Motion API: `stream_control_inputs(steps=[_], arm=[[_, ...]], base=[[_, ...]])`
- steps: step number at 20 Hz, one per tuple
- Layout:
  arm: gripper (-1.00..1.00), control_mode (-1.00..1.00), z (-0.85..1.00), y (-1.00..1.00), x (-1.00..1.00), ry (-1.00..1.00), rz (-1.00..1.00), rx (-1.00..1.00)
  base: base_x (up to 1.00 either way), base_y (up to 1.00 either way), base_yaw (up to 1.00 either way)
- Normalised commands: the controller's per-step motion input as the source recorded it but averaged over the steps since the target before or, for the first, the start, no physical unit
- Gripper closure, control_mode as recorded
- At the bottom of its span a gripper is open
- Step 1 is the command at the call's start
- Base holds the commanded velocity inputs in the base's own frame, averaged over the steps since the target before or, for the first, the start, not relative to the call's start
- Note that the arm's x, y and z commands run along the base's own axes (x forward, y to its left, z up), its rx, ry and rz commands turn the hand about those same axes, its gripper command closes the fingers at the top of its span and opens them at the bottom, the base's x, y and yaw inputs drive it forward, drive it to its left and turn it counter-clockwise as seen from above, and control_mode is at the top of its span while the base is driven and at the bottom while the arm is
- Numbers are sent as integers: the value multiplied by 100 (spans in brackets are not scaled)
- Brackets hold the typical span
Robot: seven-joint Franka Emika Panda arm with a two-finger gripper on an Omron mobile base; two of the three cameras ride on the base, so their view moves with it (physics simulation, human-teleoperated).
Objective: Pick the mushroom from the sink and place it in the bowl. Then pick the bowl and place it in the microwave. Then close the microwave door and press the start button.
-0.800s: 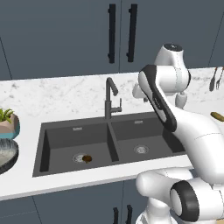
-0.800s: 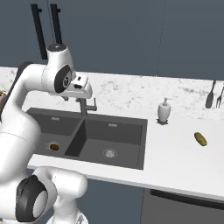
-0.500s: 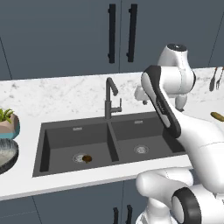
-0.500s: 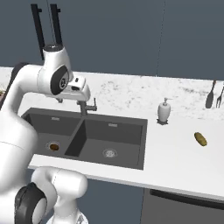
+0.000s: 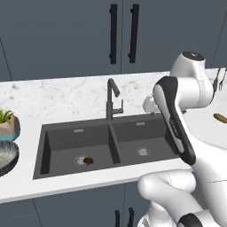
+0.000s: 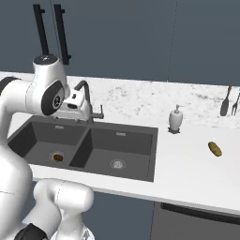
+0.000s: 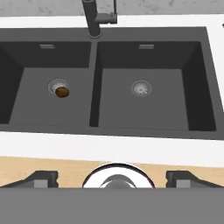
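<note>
Brown and small, the mushroom (image 7: 62, 92) lies on the drain of the sink's (image 7: 109, 52) left basin, below and left of the gripper (image 7: 112, 178), whose fingers stand wide apart, holding nothing. I'd shift left, centre over it, then drop straight down, clear of the divider and faucet (image 5: 111, 98).

Even, soft rendered light, no glare, faint shading inside the dark grey rectangular double-basin sink (image 5: 111, 146), white marbled bench (image 6: 197, 164) bright, slightly soft low-resolution edges
</note>
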Motion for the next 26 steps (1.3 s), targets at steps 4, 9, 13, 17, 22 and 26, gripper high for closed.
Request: stream_control_inputs(steps=[4, 9, 13, 17, 22, 26], arm=[[-100, -100, -10, 0, -42, 0, 0, 2], [-100, -100, -7, 4, -27, 0, 0, 0], [-100, -100, -27, 41, -22, 0, 0, 19], [-100, -100, -34, 71, -2, 0, -2, 22], [-100, -100, -25, 99, 2, 1, 0, -10], [-100, -100, -4, 92, 3, 9, 0, -18]], base=[[0, 0, 0], [0, 0, 0], [0, 0, 0], [0, 0, 0], [0, 0, 0], [0, 0, 0]])
